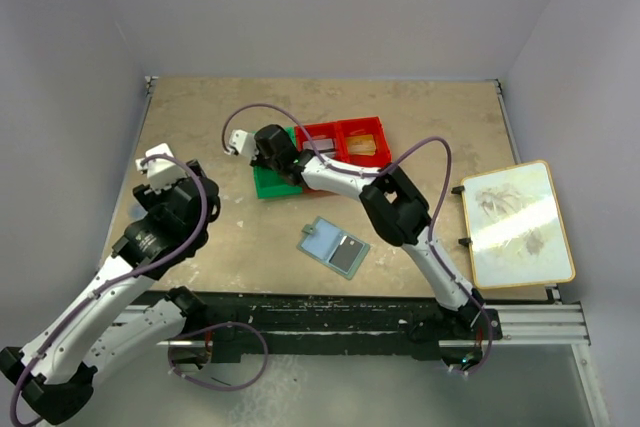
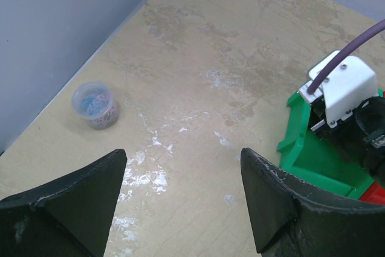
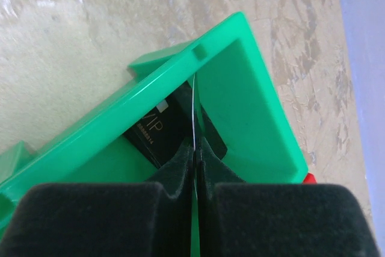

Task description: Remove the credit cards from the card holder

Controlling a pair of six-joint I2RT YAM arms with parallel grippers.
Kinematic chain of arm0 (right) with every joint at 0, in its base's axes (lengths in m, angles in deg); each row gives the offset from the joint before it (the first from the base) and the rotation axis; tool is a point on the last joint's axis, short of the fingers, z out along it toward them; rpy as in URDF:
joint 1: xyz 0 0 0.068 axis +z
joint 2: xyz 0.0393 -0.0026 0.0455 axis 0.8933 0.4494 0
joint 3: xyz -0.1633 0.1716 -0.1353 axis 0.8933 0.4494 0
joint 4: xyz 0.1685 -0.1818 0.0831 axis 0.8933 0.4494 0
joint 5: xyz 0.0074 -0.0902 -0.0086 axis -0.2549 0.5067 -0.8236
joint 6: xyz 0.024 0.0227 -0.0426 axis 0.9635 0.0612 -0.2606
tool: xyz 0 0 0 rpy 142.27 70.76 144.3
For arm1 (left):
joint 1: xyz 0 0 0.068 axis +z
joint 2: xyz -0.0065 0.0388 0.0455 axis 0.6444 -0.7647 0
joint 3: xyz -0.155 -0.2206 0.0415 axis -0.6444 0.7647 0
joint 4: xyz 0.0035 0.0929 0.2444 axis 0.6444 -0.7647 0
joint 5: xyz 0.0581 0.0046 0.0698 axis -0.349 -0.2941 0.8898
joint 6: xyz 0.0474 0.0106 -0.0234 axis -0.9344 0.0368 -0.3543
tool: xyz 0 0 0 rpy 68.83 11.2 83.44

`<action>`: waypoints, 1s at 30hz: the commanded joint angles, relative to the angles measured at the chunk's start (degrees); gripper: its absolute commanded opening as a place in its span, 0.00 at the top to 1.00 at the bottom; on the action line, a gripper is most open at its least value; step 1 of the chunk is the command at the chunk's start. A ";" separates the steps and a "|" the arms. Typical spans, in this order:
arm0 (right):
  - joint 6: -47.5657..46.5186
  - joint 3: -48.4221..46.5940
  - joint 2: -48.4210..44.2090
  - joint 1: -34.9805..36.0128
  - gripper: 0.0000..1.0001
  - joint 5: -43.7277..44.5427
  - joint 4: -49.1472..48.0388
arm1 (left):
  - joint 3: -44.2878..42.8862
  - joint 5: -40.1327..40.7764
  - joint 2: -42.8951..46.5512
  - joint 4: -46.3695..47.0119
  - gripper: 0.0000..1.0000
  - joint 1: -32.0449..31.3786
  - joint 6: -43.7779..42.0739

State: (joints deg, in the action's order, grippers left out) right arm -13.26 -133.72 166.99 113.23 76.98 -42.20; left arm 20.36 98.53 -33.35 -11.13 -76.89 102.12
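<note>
Your right pincer (image 3: 194, 151) pinches a card (image 3: 194, 109) edge-on over the green bin (image 3: 246, 100).
The card stands upright between the pressed pads, low inside the green bin and over a black VIP card (image 3: 157, 129) — held so, by the look of it, to drop in beside that one. Your right arm (image 1: 400, 209) stretches forward and left, elbow raised near the holder (image 1: 333, 247), which lies open on the table (image 1: 200, 117), apart from the green bin. Your left pincer (image 2: 183, 167) hangs spread and empty — parked aside.

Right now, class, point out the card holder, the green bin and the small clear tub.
card holder (image 1: 335, 247): top external view, centre fold.
green bin (image 3: 150, 94): right wrist view, long rim.
small clear tub (image 2: 94, 105): left wrist view, its middle.
</note>
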 commanded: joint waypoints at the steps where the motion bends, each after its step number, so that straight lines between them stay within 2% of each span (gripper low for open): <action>1: -5.67 -2.10 -0.61 -0.19 0.97 3.31 -1.83 | -0.92 -1.07 0.49 2.31 0.25 0.21 -1.90; 6: -7.77 -1.22 -0.28 -0.20 0.94 2.74 -1.65 | -0.93 -2.55 -0.33 2.72 0.25 0.21 -2.45; 9: -7.72 -1.16 -0.11 -0.19 0.79 1.33 -0.22 | -0.86 -2.94 -0.80 3.14 0.25 0.21 -3.03; 14: -5.18 -1.61 -0.51 -0.19 0.73 0.37 1.40 | -0.82 -3.25 -1.08 3.14 0.25 0.21 -3.17; 16: -2.58 -1.93 -1.42 -0.21 0.67 -0.70 2.21 | -0.77 -3.32 -1.10 3.24 0.25 0.21 -3.34; 19: 1.92 -1.24 -4.65 -0.19 0.63 -3.54 2.44 | -0.75 -3.54 -1.26 3.16 0.25 0.21 -3.39; 26: 13.27 6.93 -15.84 -0.44 0.59 -4.39 -1.82 | -0.72 -3.71 -1.16 2.98 0.25 0.21 -3.13; 30: 25.20 21.91 -27.06 -0.86 0.59 -2.17 -6.58 | -0.58 -3.96 -1.05 2.98 0.25 0.21 -3.00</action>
State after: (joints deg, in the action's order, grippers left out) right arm -1.55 -121.33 151.16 113.05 73.50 -42.94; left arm 20.36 94.73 -34.75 -9.47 -76.89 99.69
